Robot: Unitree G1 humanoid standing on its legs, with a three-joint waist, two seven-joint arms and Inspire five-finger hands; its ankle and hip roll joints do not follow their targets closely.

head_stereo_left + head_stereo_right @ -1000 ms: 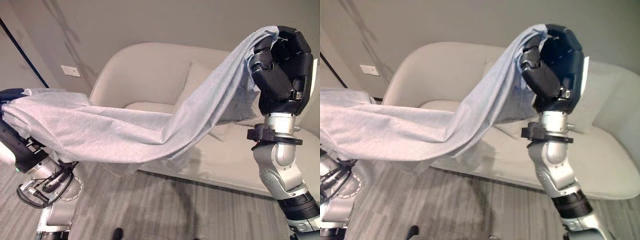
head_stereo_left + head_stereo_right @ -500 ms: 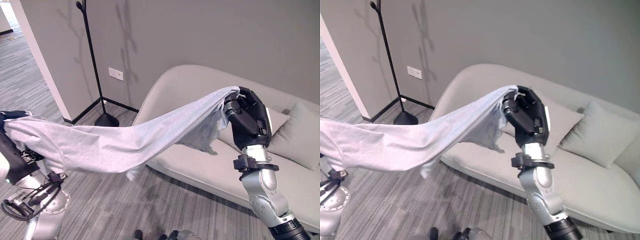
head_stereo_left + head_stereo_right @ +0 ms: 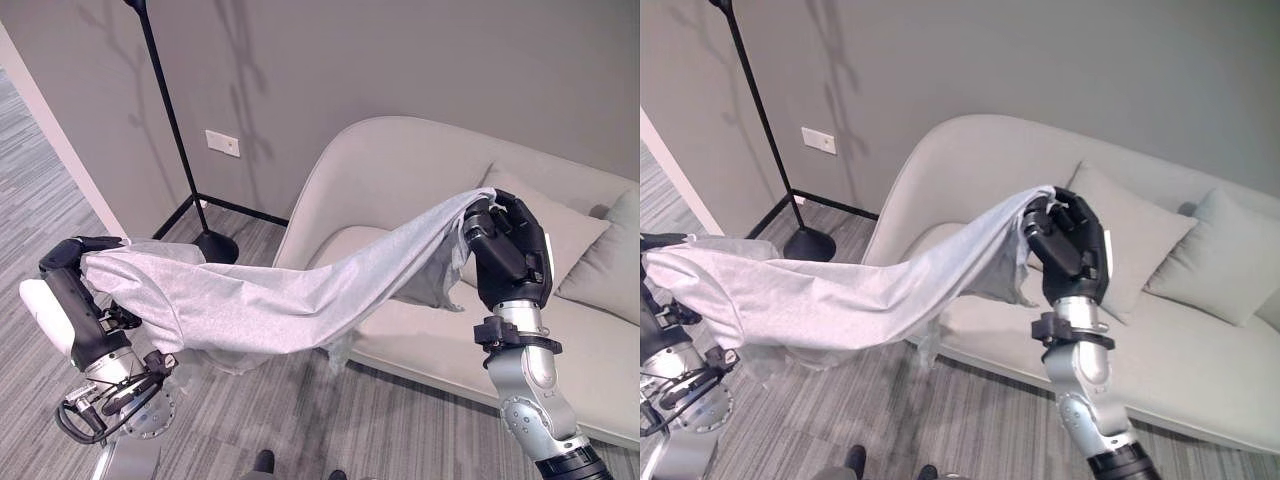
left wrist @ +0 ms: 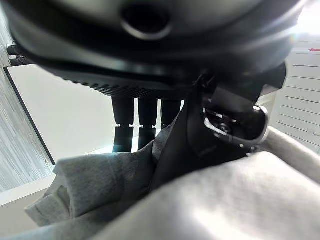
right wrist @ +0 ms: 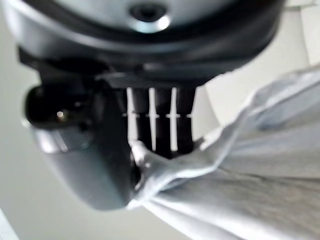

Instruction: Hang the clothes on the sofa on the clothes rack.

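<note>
A pale grey, plain-weave soft cotton garment (image 3: 250, 300) stretches between two dark, near-black robot hands, left (image 3: 70, 255) and right (image 3: 510, 250), before a cream curved upholstered sofa (image 3: 400, 170) with matching beige cushions (image 3: 1230, 250). A thin black metal clothes rack (image 3: 175, 130) stands against a flat grey wall (image 3: 400, 60) above grey wood-grain striped floor planks (image 3: 40, 160).

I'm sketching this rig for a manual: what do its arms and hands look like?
Both arms are silver-grey metal with rounded joints. The right robot hand is glossy black and blocky, above a black wrist clamp. The left robot hand is dark with a white cover.
</note>
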